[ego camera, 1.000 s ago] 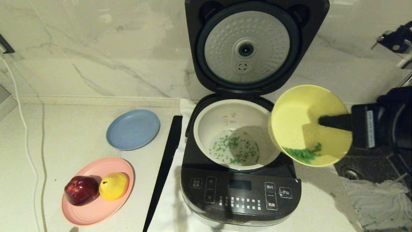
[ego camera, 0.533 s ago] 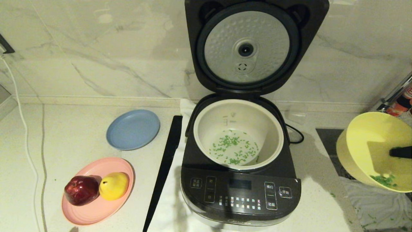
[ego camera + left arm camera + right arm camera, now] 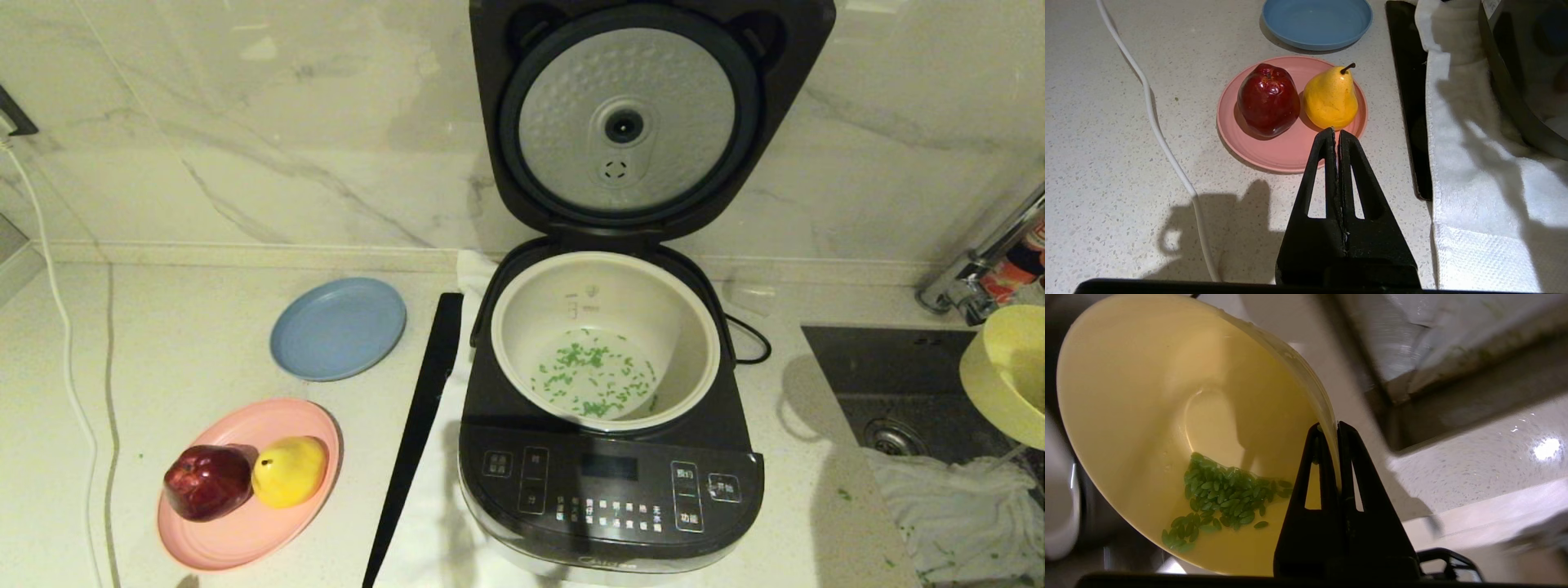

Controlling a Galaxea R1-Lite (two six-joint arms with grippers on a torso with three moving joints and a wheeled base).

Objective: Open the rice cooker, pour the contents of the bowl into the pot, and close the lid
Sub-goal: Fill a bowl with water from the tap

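bowl [image 3: 1167,416] rim sits pinched between the fingers of the right tool [image 3: 1332,430], which is clamped tight on the wall; the bowl is tilted, held at the far right over the sink [image 3: 906,384], well apart from the rice cooker [image 3: 608,482]. green contents [image 3: 1224,494] cling to its lower inside. more green bits lie in the cream pot [image 3: 604,343], and the lid [image 3: 629,122] stands upright behind it. left tool [image 3: 1336,136] hangs above the surface [image 3: 1106,163] near the pink plate [image 3: 1290,151], its fingers pressed together on nothing.
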